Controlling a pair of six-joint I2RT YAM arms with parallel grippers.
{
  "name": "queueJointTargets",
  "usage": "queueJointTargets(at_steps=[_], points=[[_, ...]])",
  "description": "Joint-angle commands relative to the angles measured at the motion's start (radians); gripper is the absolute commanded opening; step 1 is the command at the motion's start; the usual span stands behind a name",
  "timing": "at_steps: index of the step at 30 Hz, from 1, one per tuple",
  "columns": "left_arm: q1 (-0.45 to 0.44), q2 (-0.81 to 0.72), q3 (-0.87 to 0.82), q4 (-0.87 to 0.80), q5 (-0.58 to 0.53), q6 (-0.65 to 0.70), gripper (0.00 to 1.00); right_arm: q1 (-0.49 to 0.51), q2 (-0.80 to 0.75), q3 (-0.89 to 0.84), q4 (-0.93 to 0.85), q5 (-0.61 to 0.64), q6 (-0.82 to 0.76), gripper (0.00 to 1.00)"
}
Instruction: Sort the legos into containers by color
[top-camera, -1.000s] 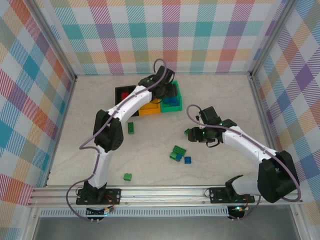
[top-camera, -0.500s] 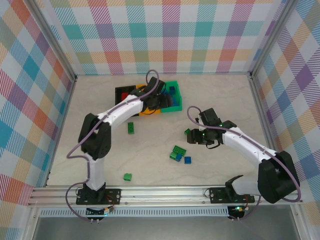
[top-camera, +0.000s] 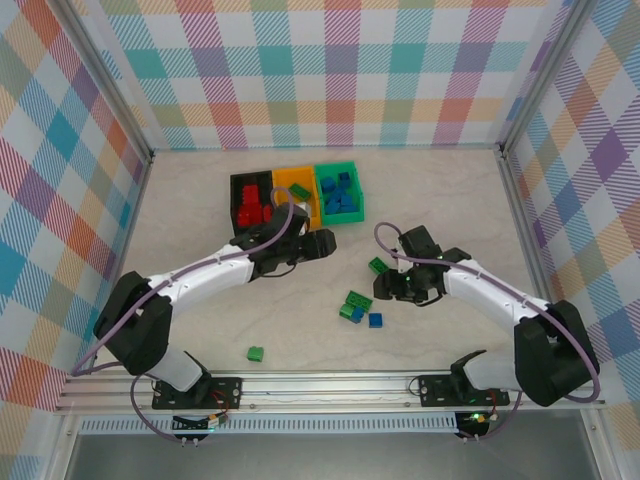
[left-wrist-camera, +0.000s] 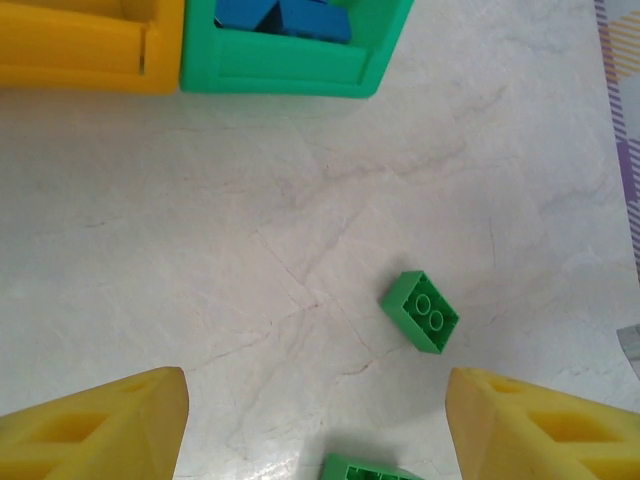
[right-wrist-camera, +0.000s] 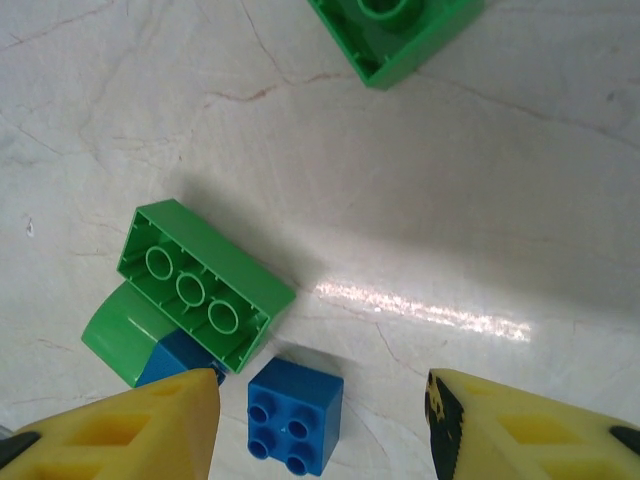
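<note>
Three containers stand in a row at the back: black (top-camera: 241, 186) with red legos, orange (top-camera: 283, 180) with a green one, green (top-camera: 349, 171) with blue ones (left-wrist-camera: 280, 15). My left gripper (top-camera: 324, 241) hangs open and empty just in front of them, over bare table (left-wrist-camera: 315, 425). A green brick (left-wrist-camera: 420, 312) lies ahead of its right finger (left-wrist-camera: 545, 425). My right gripper (top-camera: 393, 287) is open (right-wrist-camera: 320, 435) above a small blue brick (right-wrist-camera: 295, 415). Beside that lie an upturned green brick (right-wrist-camera: 205, 290) and a green-and-blue piece (right-wrist-camera: 120, 345).
A lone green brick (top-camera: 256, 353) lies near the front rail. Another green brick (top-camera: 378, 265) sits between the two grippers. Checked walls close the table on three sides, and my left arm (top-camera: 200, 275) stretches low across the left half.
My left arm has swung back from over the bins to the table in front of them, and its jaws have widened. The right gripper has edged toward the brick cluster.
</note>
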Motion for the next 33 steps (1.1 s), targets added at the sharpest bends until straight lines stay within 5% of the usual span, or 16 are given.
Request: queueJointTargets(at_steps=[1,15,33], points=[[-0.028,-0.052,-0.055,0.064,-0.011,-0.03,0.68,0.013,-0.041,-0.021,-0.038,-0.033,0.03,0.58],[-0.065,-0.114,-0.194,0.143,-0.051,-0.061,0.68,0.138,-0.091,-0.108,-0.065,-0.031,0.147,0.57],[-0.077,-0.22,-0.273,0.121,-0.085,-0.088,0.68,0.252,0.124,-0.031,0.014,0.072,0.177,0.57]])
